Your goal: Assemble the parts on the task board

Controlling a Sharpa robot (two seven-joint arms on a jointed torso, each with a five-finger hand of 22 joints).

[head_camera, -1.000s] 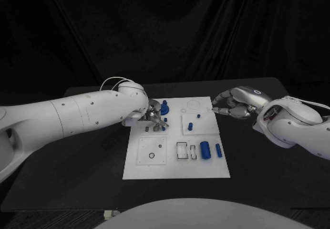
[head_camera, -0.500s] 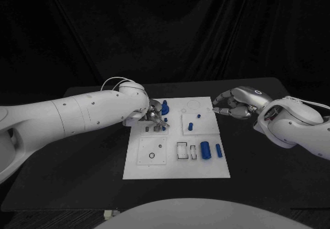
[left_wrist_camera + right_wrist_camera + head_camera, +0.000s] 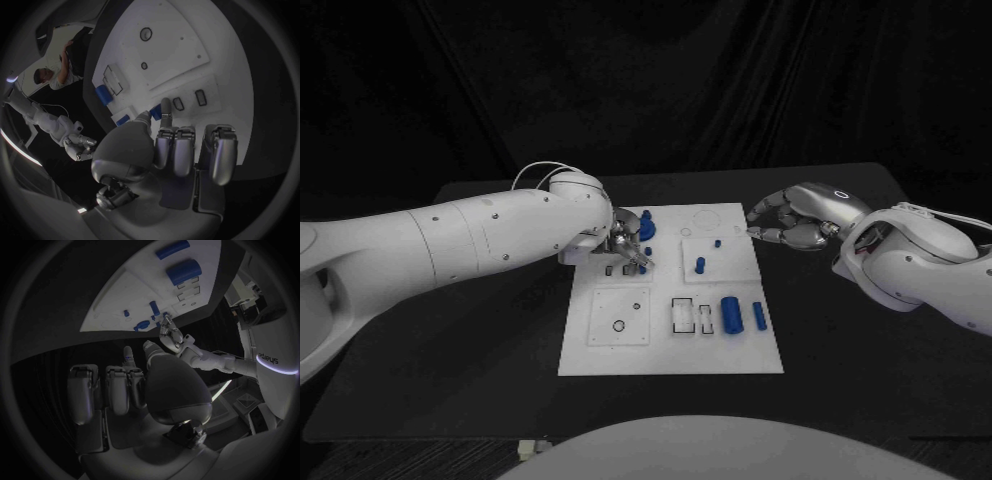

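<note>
The white task board (image 3: 668,355) lies mid-table. My left hand (image 3: 620,246) hovers low over its far left part, beside two small rectangular slots (image 3: 189,100). In the left wrist view the thumb and one finger (image 3: 165,107) stand around a small blue part (image 3: 155,112), and the other fingers are curled in. My right hand (image 3: 790,221) hangs just off the board's far right edge, fingers curled in around nothing. A tall blue piece (image 3: 646,225) stands beside the left hand. A blue peg (image 3: 700,265) stands mid-board.
A thick blue cylinder (image 3: 730,313) and a long blue bar (image 3: 759,316) lie on the board's near right part, next to an open rectangular recess (image 3: 681,315). A ring-shaped hole (image 3: 617,325) marks the near left plate. Black table surrounds the board.
The left hand's fingertips have stayed beside the slots. The right hand and the loose parts have stayed where they were.
</note>
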